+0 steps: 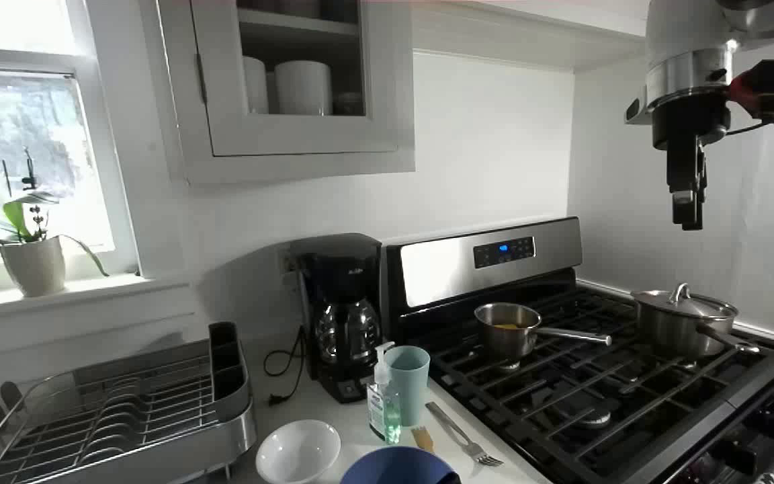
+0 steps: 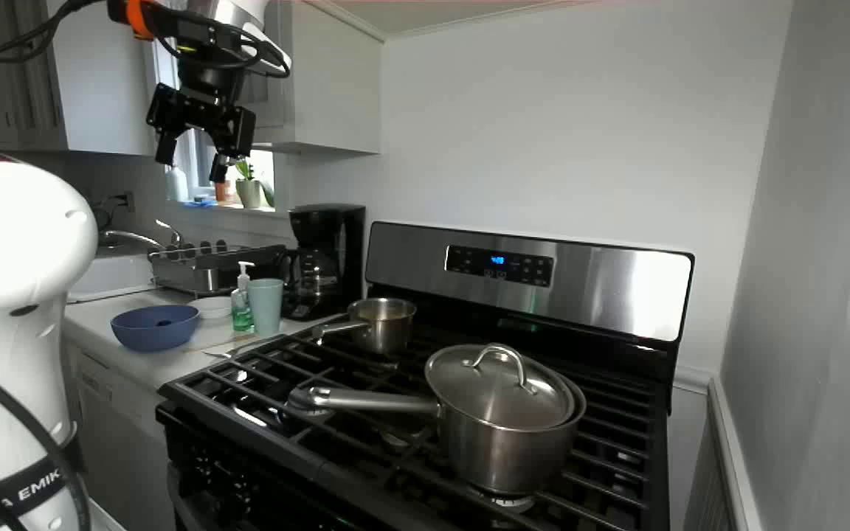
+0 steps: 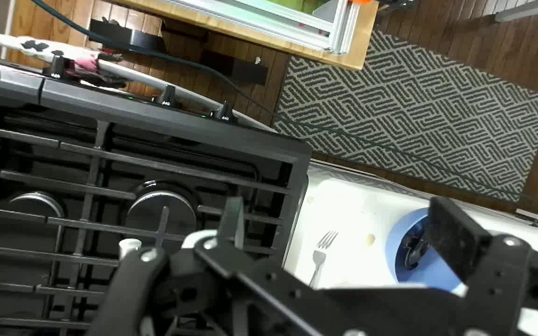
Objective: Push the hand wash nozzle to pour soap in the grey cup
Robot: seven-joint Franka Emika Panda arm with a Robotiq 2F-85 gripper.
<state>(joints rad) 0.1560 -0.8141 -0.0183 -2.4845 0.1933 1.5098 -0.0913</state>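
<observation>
The hand wash is a see-through pump bottle with green soap and a white nozzle. It stands upright on the counter in both exterior views (image 1: 385,407) (image 2: 241,306). The grey cup, a pale grey-green tumbler, stands upright right beside the bottle in both exterior views (image 1: 411,383) (image 2: 266,306); whether they touch I cannot tell. The white nozzle (image 1: 383,351) is near the cup's rim. My gripper (image 2: 192,164) is open and empty, pointing down, high above the counter and stove. Its spread fingers show in the wrist view (image 3: 341,224). Bottle and cup are out of the wrist view.
A blue bowl (image 1: 397,467), a white bowl (image 1: 298,450), a fork (image 1: 461,433) and a wooden utensil (image 1: 422,439) lie near the bottle. A black coffee maker (image 1: 340,302) stands behind. The stove bears a small pot (image 1: 508,336) and a lidded pot (image 1: 676,329). A dish rack (image 1: 125,423) is opposite.
</observation>
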